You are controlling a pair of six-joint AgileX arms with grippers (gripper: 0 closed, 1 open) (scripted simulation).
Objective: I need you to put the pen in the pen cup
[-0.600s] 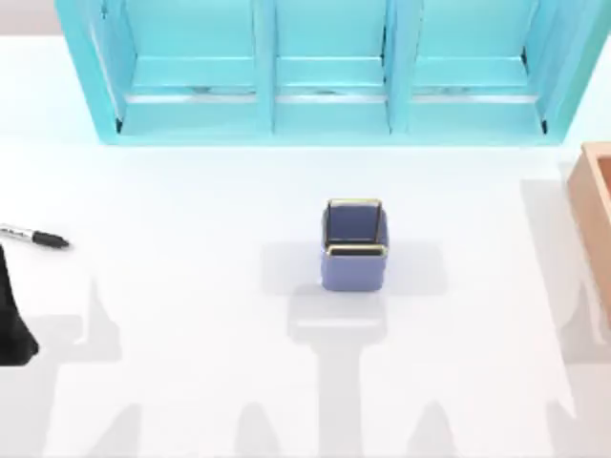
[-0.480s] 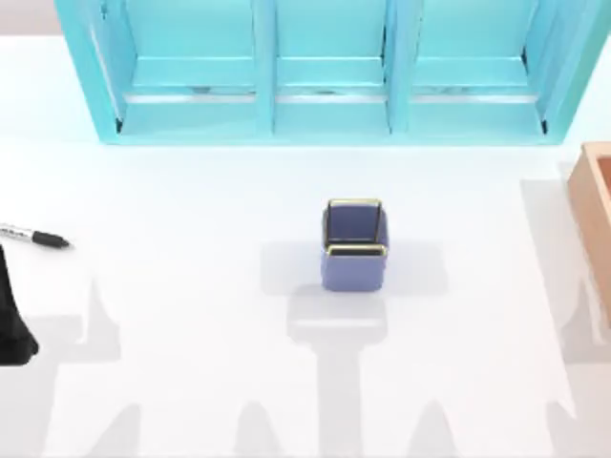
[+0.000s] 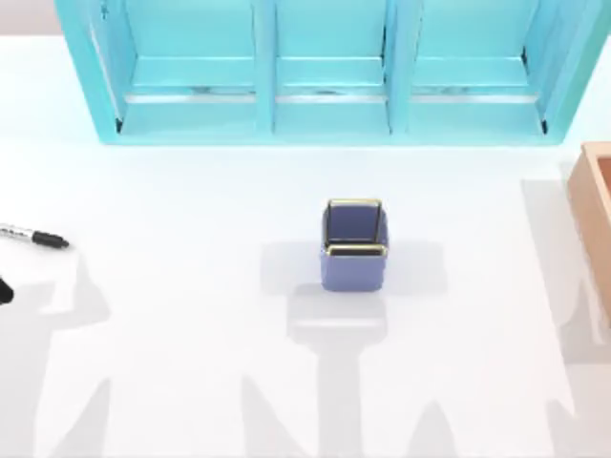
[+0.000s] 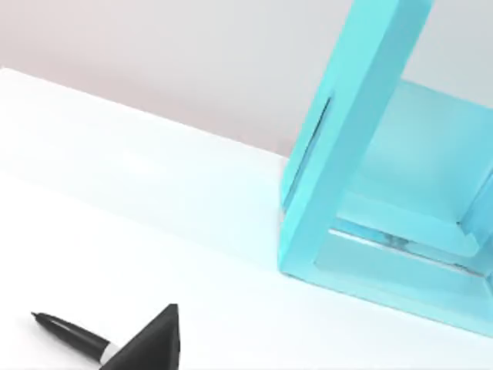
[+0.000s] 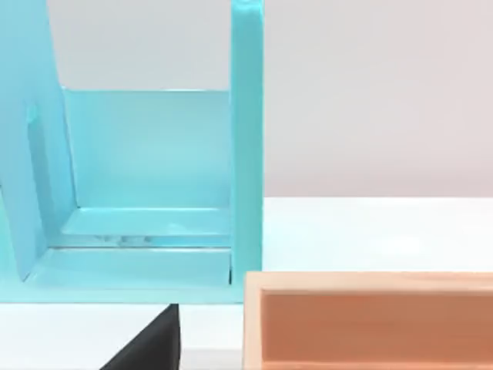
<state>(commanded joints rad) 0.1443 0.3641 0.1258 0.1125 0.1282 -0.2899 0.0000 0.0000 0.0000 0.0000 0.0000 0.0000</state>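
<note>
The pen (image 3: 33, 236) lies flat at the table's far left edge, black cap end pointing right; the left wrist view shows that black end (image 4: 68, 334) too. The pen cup (image 3: 354, 244), a small square blue-purple cup with a thin gold rim, stands upright near the table's middle. A black bit of my left gripper (image 3: 3, 291) shows at the left border, just in front of the pen and apart from it; in the left wrist view it (image 4: 150, 348) sits close beside the pen. My right gripper (image 5: 151, 344) is at the right, near the orange-brown box.
A large turquoise shelf unit (image 3: 325, 72) spans the back of the table. An orange-brown box (image 3: 597, 205) sits at the right edge, and the right wrist view has it (image 5: 370, 320) close by. Open white tabletop lies between pen and cup.
The black mass of my left arm has drawn back towards the left border, leaving just a sliver. Pen and cup have not moved.
</note>
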